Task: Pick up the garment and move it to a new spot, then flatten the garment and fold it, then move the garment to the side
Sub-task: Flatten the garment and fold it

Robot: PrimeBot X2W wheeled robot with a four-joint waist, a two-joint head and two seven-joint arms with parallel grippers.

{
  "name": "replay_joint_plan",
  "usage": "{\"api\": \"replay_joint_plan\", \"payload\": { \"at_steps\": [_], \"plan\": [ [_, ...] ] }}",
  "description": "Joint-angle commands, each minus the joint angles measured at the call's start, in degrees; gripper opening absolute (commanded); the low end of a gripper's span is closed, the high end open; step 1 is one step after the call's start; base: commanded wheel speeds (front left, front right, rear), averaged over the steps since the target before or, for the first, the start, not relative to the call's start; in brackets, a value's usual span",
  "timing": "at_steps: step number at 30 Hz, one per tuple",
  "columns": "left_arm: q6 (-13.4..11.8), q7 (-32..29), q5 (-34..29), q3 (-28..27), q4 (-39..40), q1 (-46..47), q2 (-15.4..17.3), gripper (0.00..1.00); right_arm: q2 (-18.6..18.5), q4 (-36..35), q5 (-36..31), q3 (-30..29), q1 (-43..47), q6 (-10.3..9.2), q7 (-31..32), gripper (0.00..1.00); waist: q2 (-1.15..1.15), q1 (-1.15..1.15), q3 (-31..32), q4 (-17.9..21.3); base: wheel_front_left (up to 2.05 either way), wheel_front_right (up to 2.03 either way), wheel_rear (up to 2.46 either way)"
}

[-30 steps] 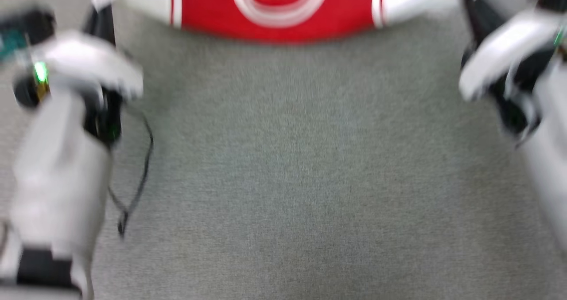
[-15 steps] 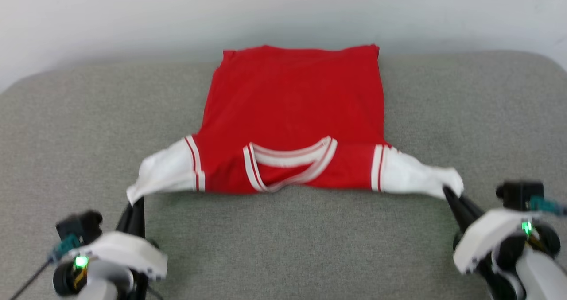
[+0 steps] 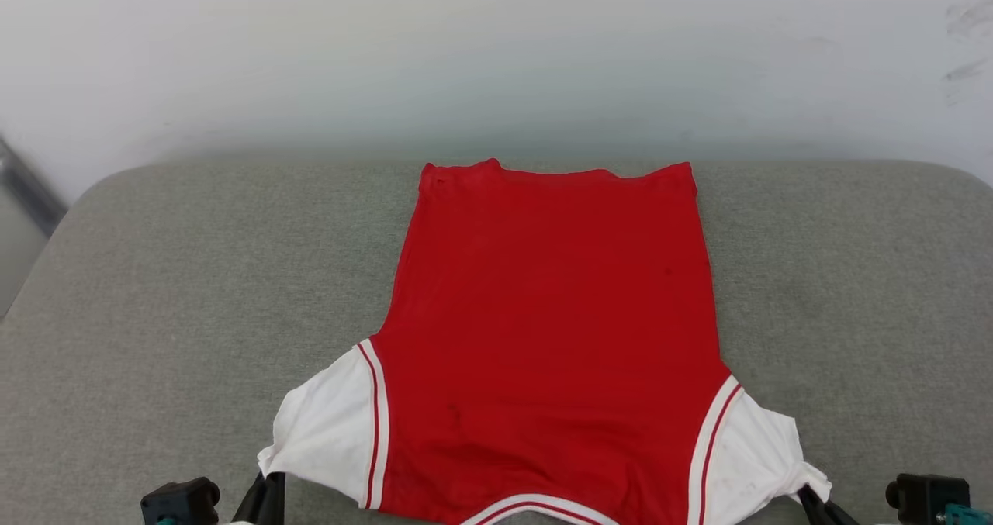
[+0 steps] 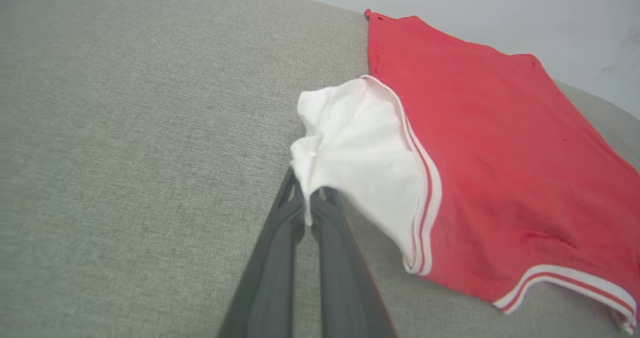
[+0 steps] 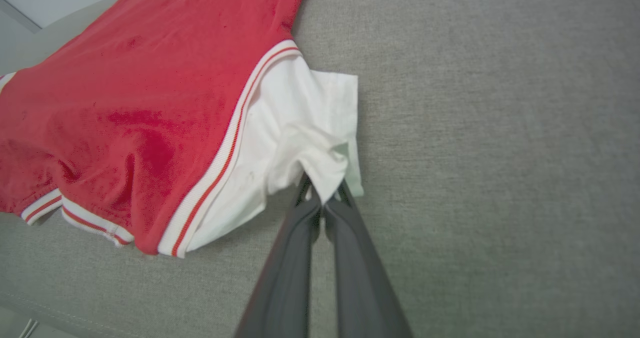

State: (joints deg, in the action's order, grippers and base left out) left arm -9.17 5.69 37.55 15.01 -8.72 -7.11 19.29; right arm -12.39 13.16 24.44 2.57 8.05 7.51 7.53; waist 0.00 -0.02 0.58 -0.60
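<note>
The garment point(image 3: 551, 316) lies flat on the grey cushion point(image 3: 155, 292), plain red side up, hem toward the wall and striped collar at the view's bottom edge. No lettering shows. My left gripper point(image 3: 268, 485) is shut on the tip of the left white sleeve point(image 4: 360, 148); the left wrist view shows the cloth pinched at the gripper point(image 4: 307, 200). My right gripper point(image 3: 808, 495) is shut on the right white sleeve point(image 5: 295, 123), bunched at the gripper point(image 5: 324, 198). Both sleeves are drawn outward and lifted slightly off the cushion. The red body point(image 5: 135, 93) shows light wrinkles.
A white wall point(image 3: 465, 60) stands right behind the cushion's rounded far edge. The cushion's left edge drops off near a grey strip point(image 3: 23, 191). Bare grey fabric spreads on both sides of the garment. Dark camera mounts point(image 3: 927, 495) sit at the bottom corners.
The head camera has swung upward, from the near cushion to the wall. The garment now lies stretched out longer and flatter. Both grippers have stayed shut on the sleeves.
</note>
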Motion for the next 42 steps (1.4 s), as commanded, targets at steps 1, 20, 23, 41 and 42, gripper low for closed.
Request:
{"api": "replay_joint_plan", "payload": {
  "at_steps": [1, 20, 23, 41, 42],
  "plan": [
    [-0.42, -0.03, -0.45, 0.27, 1.09, -0.56, 0.18, 0.00, 1.02, -1.76, -0.92, -1.06, 1.60, -0.04, 0.87, 0.76, 0.00, 0.02, 0.21, -0.69, 0.00, 0.00, 0.00],
    [-0.75, 1.33, -4.15, 2.58, 10.60, 6.80, -0.14, 0.00, -1.98, -2.72, -1.46, -11.57, -20.92, -0.03, 8.89, 1.00, 0.00, 0.02, -8.33, -6.27, 0.00, 0.00, 0.00],
    [-0.35, 2.11, -4.81, 3.27, 12.13, 9.32, -0.86, 0.00, -4.12, 3.30, -0.64, -11.66, -29.61, -0.03, 12.33, 1.00, 0.00, 0.02, -12.32, -8.17, 0.00, 0.00, 0.00],
    [4.80, 6.53, -7.11, 7.70, 13.70, 23.30, -5.35, 0.00, -10.68, 23.17, -8.58, -14.66, -67.90, -0.03, 38.43, 1.00, 0.00, 0.02, -32.15, -18.14, 0.00, 0.00, 0.00],
    [5.10, 6.72, -7.10, 7.78, 13.44, 23.80, -5.55, 0.00, -10.59, 23.50, -9.01, -15.01, -68.72, -0.03, 38.81, 1.00, 0.00, 0.02, -32.77, -18.40, 0.00, 0.00, 0.00]
  ]
}}
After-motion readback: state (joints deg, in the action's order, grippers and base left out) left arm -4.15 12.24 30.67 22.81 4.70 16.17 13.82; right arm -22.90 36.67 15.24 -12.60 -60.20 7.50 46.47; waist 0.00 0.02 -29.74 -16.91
